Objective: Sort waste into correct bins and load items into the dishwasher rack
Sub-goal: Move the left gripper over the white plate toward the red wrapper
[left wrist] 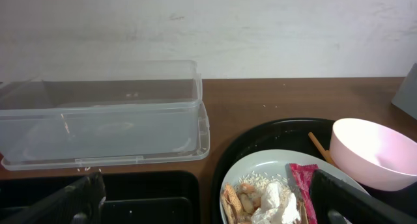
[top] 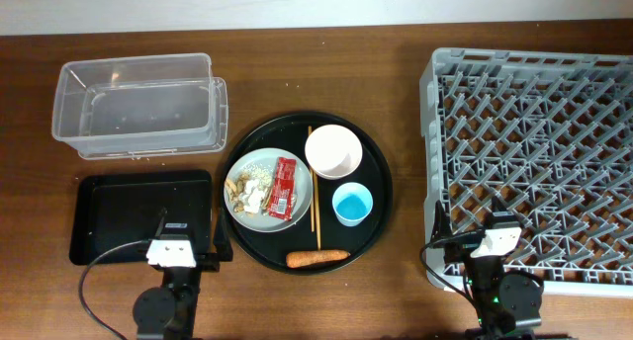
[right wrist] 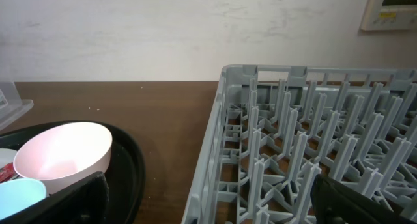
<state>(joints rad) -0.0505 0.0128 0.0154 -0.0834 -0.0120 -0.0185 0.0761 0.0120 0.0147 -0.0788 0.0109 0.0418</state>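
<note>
a glossy red snack wrapper (top: 285,187) lies flat on the smooth grey plate (top: 259,219), its long axis running 12 to 6 o'clock, beside crumpled tissue (top: 255,194) and tan peanut shells (top: 235,189). it sits at about 2 o'clock from the left gripper (left wrist: 205,188), the nearer one, spread wide and empty. the right gripper (right wrist: 208,191), equally wide, faces the rigid grid rack (top: 534,152). the clear tub (top: 138,108) stands at 10 o'clock from the plate.
</note>
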